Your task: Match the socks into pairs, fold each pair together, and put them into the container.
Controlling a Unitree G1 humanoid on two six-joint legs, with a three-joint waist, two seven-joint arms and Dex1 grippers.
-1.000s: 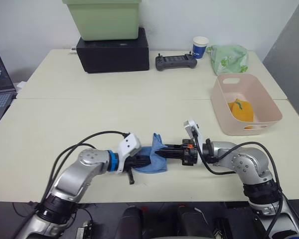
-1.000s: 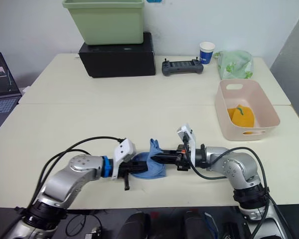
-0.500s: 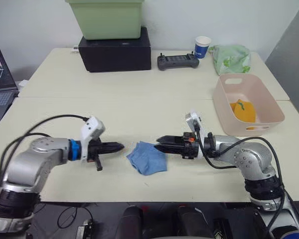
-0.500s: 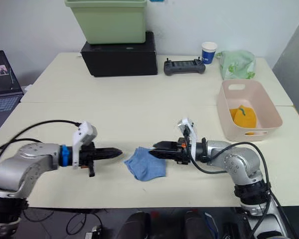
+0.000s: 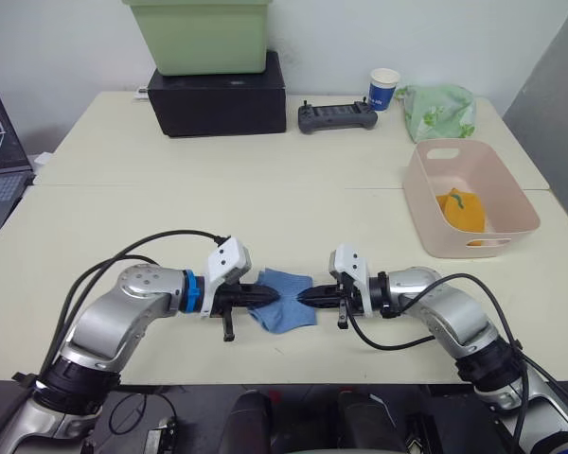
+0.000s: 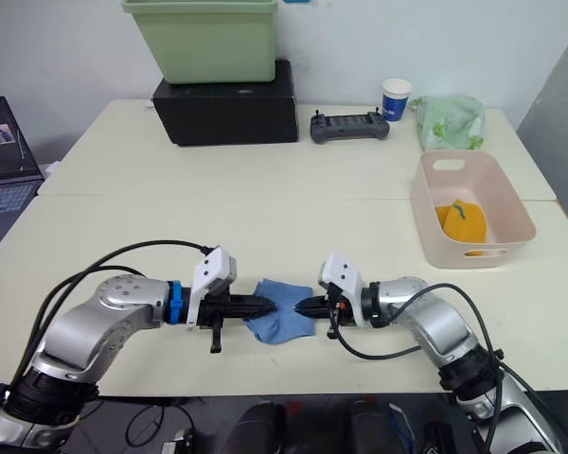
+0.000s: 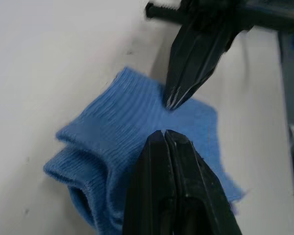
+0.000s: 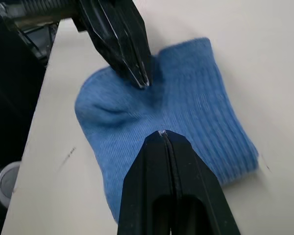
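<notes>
1. Cream table (image 5: 123, 208): folded blue socks (image 5: 284, 300) near front edge, long axis slanting away toward the left.
2. Left gripper (image 5: 273, 297) and right gripper (image 5: 305, 297), both pressed together, tips over the socks.
3. Pink basket (image 5: 426, 227) at right holds orange socks (image 5: 459, 210).

You can see the blue socks (image 8: 186, 112) are soft cloth with little ribs running along them, not shiny at all. The left gripper (image 7: 164, 133) and the right gripper (image 8: 161, 133) have smooth black fingers that shine a bit, like hard plastic. The table (image 5: 265, 203) is smooth and dull, a pale cream top. On the right, the pink container (image 5: 426, 208) looks like smooth plastic. Far away, the green tub (image 5: 199, 38) is smooth plastic too, and the black box (image 5: 218, 95) is dull.
</notes>
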